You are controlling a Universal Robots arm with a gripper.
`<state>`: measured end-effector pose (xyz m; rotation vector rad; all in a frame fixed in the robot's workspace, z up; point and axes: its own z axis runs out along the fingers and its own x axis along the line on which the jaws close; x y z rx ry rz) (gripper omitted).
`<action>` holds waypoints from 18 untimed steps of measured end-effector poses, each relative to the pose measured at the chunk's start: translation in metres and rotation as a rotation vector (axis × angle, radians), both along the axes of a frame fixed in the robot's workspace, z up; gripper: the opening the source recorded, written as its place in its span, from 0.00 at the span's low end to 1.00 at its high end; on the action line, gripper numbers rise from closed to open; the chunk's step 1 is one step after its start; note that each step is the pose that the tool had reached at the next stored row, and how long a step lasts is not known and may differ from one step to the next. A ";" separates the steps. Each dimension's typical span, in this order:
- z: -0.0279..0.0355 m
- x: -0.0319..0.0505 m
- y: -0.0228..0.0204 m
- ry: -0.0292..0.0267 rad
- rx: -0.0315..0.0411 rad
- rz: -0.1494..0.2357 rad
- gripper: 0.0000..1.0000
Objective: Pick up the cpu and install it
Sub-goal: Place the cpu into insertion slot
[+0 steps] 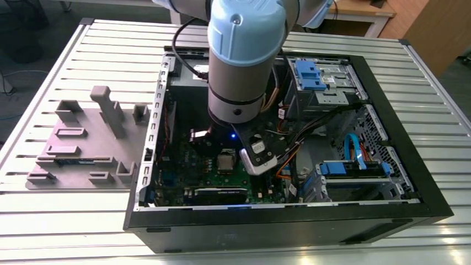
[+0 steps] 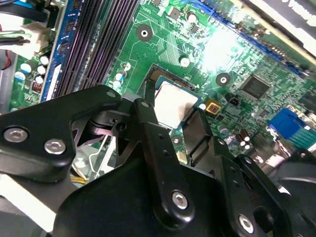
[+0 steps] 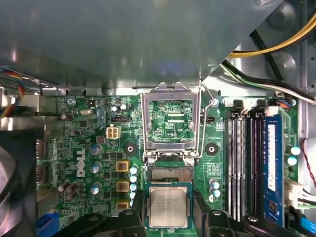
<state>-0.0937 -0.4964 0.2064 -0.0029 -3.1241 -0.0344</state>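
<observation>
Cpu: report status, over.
Gripper shut on cpu. It sits low over the open socket, part of the contacts showing. Retention frame flipped up, out of the way.

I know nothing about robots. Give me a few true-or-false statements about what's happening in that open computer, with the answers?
1. The arm reaches down into the open computer case. True.
2. The cpu lies on the grey holder outside the case. False: it is inside the case, over the green board at its socket, right at the pincer.
3. The metal frame beside the socket is flipped open. True.
4. The board under the pincer is red. False: it is green.
</observation>
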 end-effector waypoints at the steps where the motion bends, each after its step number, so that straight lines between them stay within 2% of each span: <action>1: -0.0018 0.0000 0.0000 0.0000 0.0000 0.000 0.47; 4: -0.0058 0.0003 0.0001 -0.0001 0.0001 0.000 0.47; 11: -0.0087 0.0022 0.0010 0.0000 0.0001 0.000 0.47; 18: -0.0138 0.0025 0.0022 0.0000 0.0034 0.001 0.47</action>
